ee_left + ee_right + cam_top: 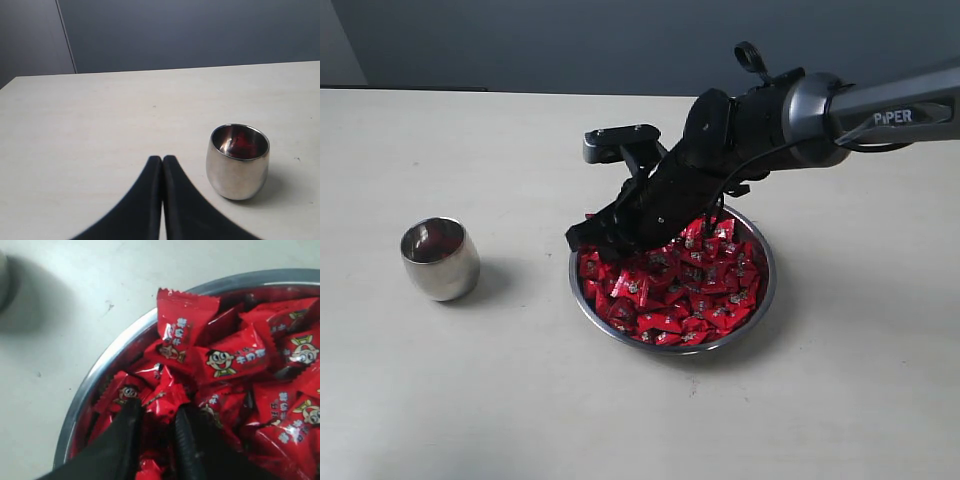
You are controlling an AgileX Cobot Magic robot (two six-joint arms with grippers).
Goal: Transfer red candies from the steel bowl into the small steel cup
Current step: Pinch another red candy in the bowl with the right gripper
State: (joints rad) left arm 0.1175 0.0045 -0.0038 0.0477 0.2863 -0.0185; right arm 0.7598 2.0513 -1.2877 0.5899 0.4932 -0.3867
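The steel bowl sits right of the table's middle, heaped with red candies. My right gripper reaches down into the bowl's left side. In the right wrist view its two black fingers press on either side of one red candy near the bowl's rim, with more red candies packed around. The small steel cup stands upright at the left, apart from the bowl, with something red showing inside it. My left gripper is shut and empty, held above the table some way back from the cup.
The pale table stretches between cup and bowl and toward the front edge. A dark wall runs behind the table's far edge. The right arm comes in from the upper right above the bowl.
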